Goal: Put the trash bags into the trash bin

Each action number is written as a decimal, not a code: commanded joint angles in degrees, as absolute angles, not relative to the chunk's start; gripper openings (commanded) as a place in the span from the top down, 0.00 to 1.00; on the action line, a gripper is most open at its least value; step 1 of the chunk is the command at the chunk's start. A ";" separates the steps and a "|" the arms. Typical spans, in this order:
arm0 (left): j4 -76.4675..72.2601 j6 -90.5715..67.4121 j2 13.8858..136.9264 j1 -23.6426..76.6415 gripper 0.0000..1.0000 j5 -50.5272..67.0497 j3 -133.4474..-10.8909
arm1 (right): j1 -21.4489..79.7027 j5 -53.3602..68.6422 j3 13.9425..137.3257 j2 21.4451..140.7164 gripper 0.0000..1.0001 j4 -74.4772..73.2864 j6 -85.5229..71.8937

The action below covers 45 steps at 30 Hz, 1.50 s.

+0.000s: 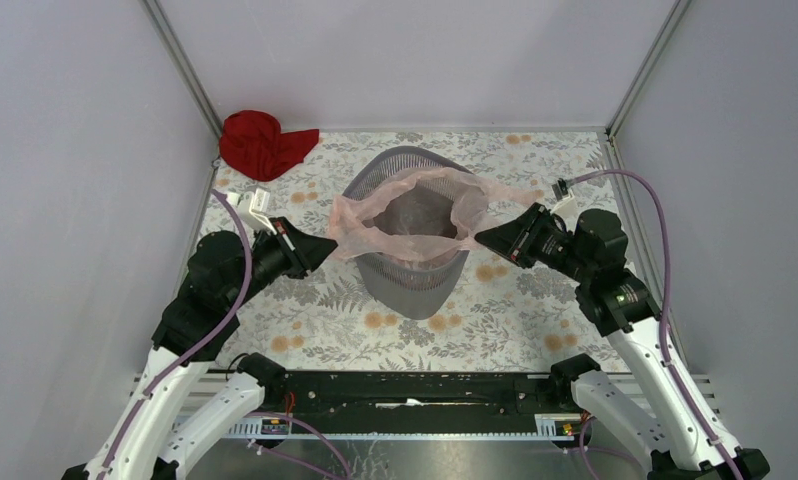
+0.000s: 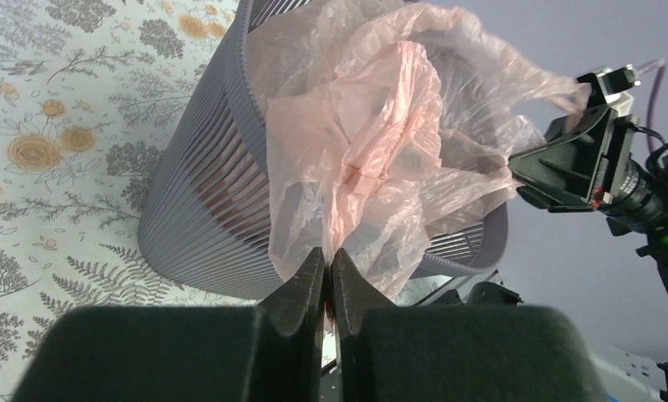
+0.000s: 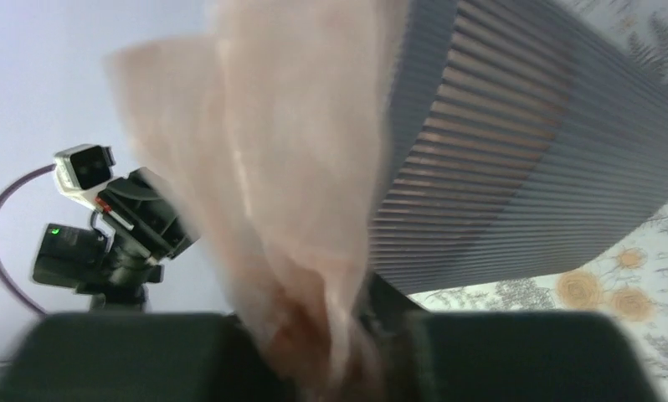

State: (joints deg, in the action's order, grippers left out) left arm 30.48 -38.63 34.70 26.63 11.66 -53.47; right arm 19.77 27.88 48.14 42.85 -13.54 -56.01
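Observation:
The grey mesh trash bin (image 1: 407, 285) stands upright mid-table. The pale pink trash bag (image 1: 415, 215) is spread open over the bin's mouth, hanging inside and over the rim. My left gripper (image 1: 330, 245) is shut on the bag's left edge beside the rim; in the left wrist view its jaws (image 2: 327, 255) pinch the film in front of the bin (image 2: 205, 193). My right gripper (image 1: 480, 238) is shut on the bag's right edge. In the right wrist view the blurred bag (image 3: 297, 209) covers the fingertips, with the bin (image 3: 515, 167) to the right.
A red cloth (image 1: 260, 143) lies crumpled in the far left corner. Grey walls close in on the floral tablecloth (image 1: 515, 320) on the left, right and back. The arm bases' black rail (image 1: 415, 395) runs along the near edge.

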 commanded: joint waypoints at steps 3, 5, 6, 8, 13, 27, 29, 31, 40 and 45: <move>32.23 -37.57 35.49 26.37 0.87 8.77 -55.86 | 20.08 20.78 50.26 41.20 0.98 -16.71 -47.44; 33.67 -36.79 36.55 26.37 0.81 9.08 -57.68 | 20.10 21.83 50.96 40.82 1.00 -16.96 -45.12; 34.17 -36.47 37.05 26.37 0.78 9.95 -58.38 | 20.12 23.05 51.13 40.65 1.00 -16.59 -44.73; 34.61 -36.24 38.00 26.36 0.75 11.75 -59.15 | 20.08 26.07 51.39 40.51 1.00 -15.91 -44.44; 36.79 -33.07 38.26 26.37 0.78 8.55 -60.33 | 20.08 33.95 53.34 40.91 1.00 -17.79 -42.81; 46.95 -22.95 40.50 26.37 1.00 -11.75 -67.89 | 20.10 22.91 61.19 36.77 1.00 -39.92 -29.68; 47.74 -23.21 40.35 26.37 1.00 -11.93 -67.33 | 20.11 23.79 58.95 36.61 1.00 -38.90 -30.29; 47.90 -23.88 40.28 26.37 1.00 -11.66 -66.44 | 20.12 24.97 56.44 36.96 1.00 -37.30 -30.91; 45.38 -27.36 39.81 26.37 1.00 -10.33 -58.63 | 20.10 24.24 51.86 39.67 0.75 -32.76 -27.87; 42.55 -28.70 40.92 26.37 1.00 -8.17 -54.75 | 20.13 20.76 55.75 39.22 0.53 -33.28 -25.51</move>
State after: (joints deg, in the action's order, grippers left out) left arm 46.22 -27.70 40.40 26.74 -6.96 -56.29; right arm 20.21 24.73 51.64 40.16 -34.00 -29.45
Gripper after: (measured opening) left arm 0.005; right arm 0.390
